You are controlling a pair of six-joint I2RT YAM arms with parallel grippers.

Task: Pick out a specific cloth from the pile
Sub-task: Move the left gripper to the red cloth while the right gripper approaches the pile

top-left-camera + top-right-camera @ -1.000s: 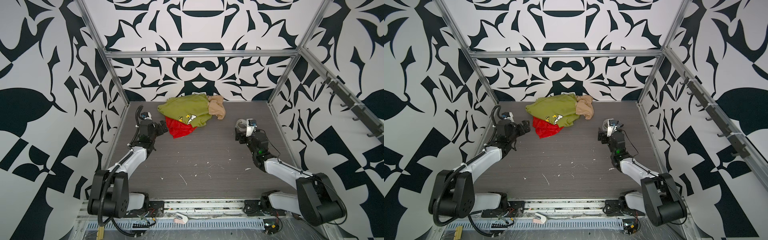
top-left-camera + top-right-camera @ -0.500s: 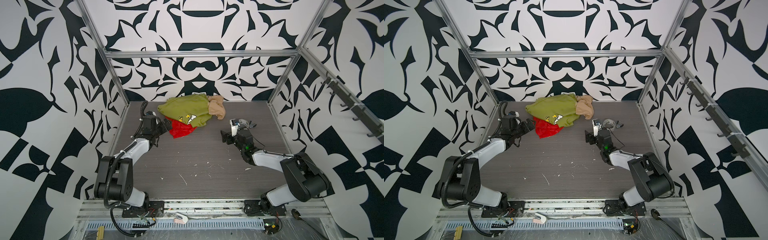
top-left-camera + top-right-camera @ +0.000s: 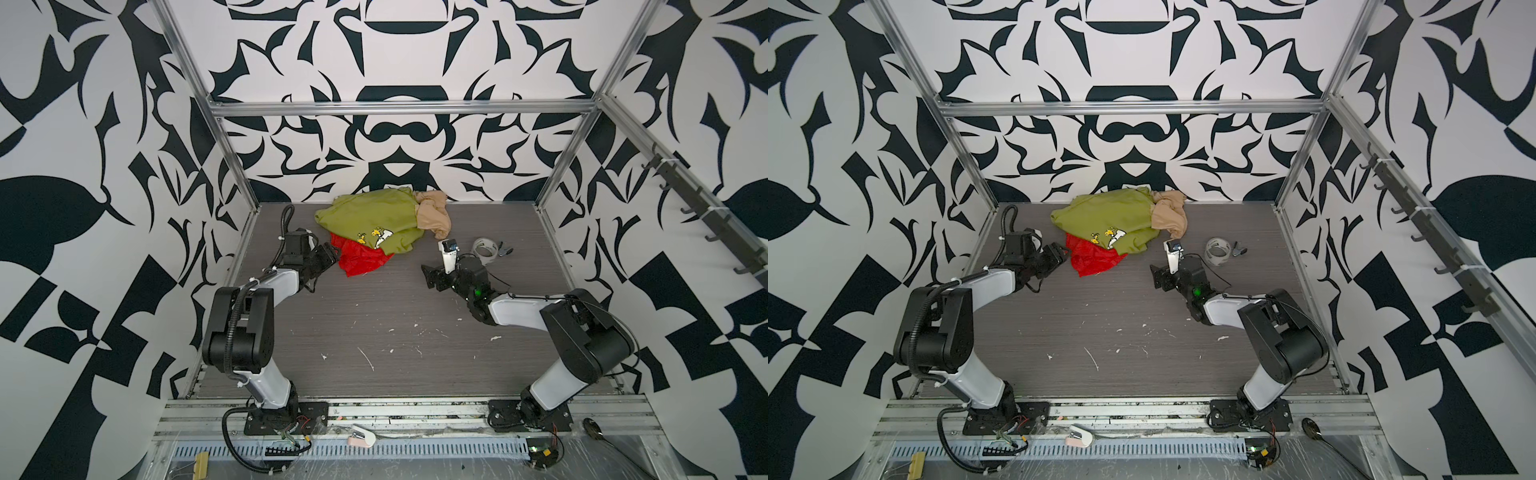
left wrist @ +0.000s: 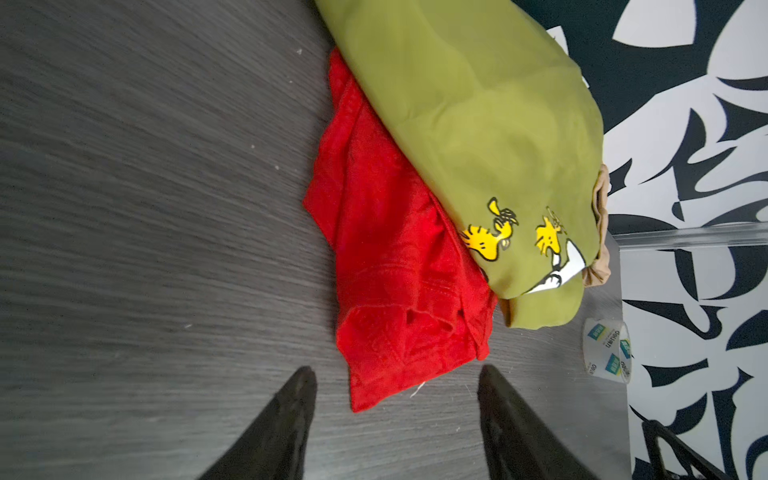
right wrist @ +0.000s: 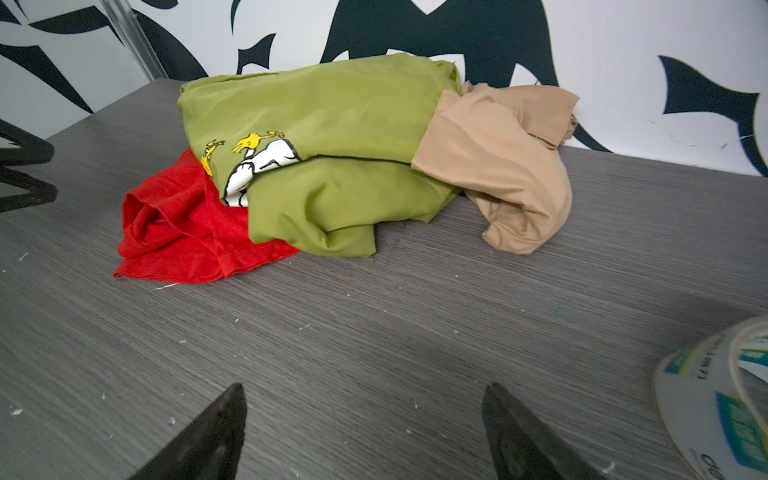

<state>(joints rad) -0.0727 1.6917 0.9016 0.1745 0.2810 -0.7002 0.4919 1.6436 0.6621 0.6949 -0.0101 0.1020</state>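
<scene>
The pile lies at the back middle of the table. The red cloth [image 3: 361, 262] [image 3: 1096, 262] [image 4: 386, 270] [image 5: 178, 232] sticks out at its near-left side, partly under the olive-green shirt [image 3: 370, 216] [image 3: 1104, 218] [image 4: 478, 124] [image 5: 324, 124]. A beige cloth [image 3: 434, 216] [image 3: 1169, 218] [image 5: 498, 166] sits at the pile's right end. My left gripper [image 3: 328, 253] [image 3: 1059, 253] [image 4: 395, 370] is open and low at the red cloth's left edge, with a corner of it between the fingers, untouched. My right gripper [image 3: 432, 278] [image 3: 1158, 278] [image 5: 365, 386] is open and empty over bare table, to the pile's near right.
A clear tape roll [image 3: 485, 249] [image 3: 1217, 250] [image 5: 715, 399] and a small dark clip [image 3: 505, 249] [image 3: 1239, 249] lie right of the right gripper. Patterned walls and metal posts close in the table [image 3: 374, 324] on three sides.
The left gripper has slid up to the red cloth and its jaws have narrowed. The right arm has swung left toward the table's middle, uncovering the tape roll.
</scene>
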